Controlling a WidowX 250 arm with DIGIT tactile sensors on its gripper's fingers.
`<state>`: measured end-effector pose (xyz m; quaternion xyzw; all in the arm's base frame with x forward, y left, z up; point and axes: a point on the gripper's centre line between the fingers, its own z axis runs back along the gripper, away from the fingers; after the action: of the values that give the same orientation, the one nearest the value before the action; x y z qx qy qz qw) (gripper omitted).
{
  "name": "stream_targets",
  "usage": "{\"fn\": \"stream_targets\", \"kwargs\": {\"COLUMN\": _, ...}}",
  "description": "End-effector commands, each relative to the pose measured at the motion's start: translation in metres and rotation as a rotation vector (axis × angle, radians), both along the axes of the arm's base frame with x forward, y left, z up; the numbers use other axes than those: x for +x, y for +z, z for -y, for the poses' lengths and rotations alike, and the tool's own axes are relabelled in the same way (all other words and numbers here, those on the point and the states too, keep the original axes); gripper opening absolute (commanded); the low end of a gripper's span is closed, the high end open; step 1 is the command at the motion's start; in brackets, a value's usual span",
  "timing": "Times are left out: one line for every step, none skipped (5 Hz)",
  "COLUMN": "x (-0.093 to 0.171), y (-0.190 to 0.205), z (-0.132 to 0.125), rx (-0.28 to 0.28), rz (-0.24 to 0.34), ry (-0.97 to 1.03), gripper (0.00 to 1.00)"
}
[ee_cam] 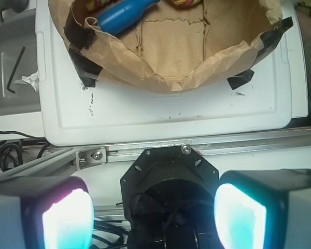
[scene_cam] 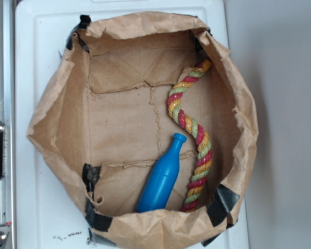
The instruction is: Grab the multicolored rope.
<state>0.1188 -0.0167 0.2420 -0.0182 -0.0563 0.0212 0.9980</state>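
Gripper [ee_cam: 154,212] is hanging wide open, gripping nothing, well short of the paper bag [ee_cam: 166,78]. Farther in, the multicolored rope [scene_cam: 194,137] is snaking along the bag's three o'clock side, beside the blue bottle [scene_cam: 161,176].

One rope [scene_cam: 193,128], twisted red, yellow and pale green. One blue bottle [scene_cam: 161,179]. One brown paper bag [scene_cam: 56,111], rolled down, holding both. Black tape patches on the bag: at least five countable in the exterior view, at the corners and front edge; one of them [scene_cam: 222,203] at the near right. One white lid [ee_cam: 160,111] under the bag. One gripper [ee_cam: 154,212], two pads [ee_cam: 67,218] in the wrist view. One hex key [ee_cam: 14,70] lying left of the lid. At least two metal rails [ee_cam: 207,145].
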Motion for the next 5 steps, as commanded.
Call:
{"fn": "stream_targets", "kwargs": {"x": 0.000, "y": 0.000, "z": 0.000, "rx": 0.000, "rz": 0.000, "ry": 0.000, "gripper": 1.00}}
{"fn": "stream_targets", "kwargs": {"x": 0.039, "y": 0.008, "z": 0.010, "rx": -0.143, "rz": -0.002, "ry": -0.184, "gripper": 1.00}}
{"fn": "stream_targets", "kwargs": {"x": 0.082, "y": 0.020, "z": 0.012, "rx": -0.183, "rz": 0.086, "ry": -0.202, "gripper": 1.00}}
{"fn": "stream_targets", "kwargs": {"x": 0.107, "y": 0.015, "z": 0.010, "rx": -0.133, "rz": 0.193, "ry": -0.365, "gripper": 1.00}}
{"fn": "stream_targets", "kwargs": {"x": 0.121, "y": -0.002, "z": 0.003, "rx": -0.062, "rz": 0.292, "ry": -0.508, "gripper": 1.00}}
